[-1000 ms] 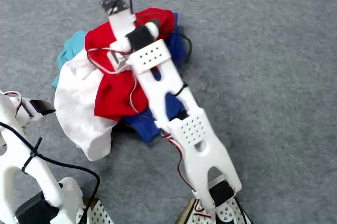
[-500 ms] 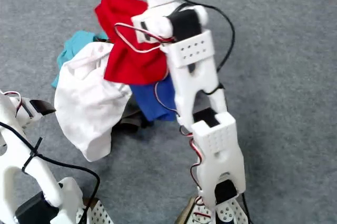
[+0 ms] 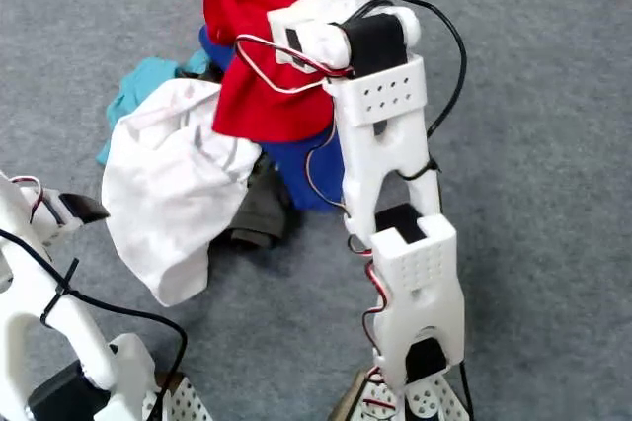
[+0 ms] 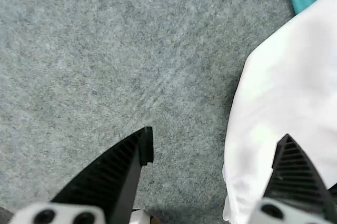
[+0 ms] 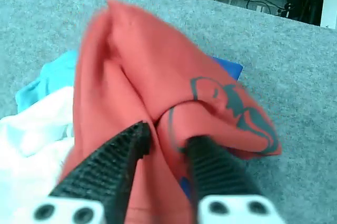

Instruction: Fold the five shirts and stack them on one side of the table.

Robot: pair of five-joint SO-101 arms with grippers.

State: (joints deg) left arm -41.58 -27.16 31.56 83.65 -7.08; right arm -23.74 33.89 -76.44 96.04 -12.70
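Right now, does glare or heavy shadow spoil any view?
High view: even light, soft shadow under the edge of the white shirt. Left wrist view: the white shirt looks washed out, a thin shadow lining it on the grey table. Right wrist view: no glare; the red shirt in the right hand shades its own folds.

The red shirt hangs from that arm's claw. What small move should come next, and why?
Probably let the red shirt drop onto the pile, then grip it again. The right gripper is starting to let go of it, and it hangs bunched above the blue shirt and white shirt; folding likely needs a better hold.
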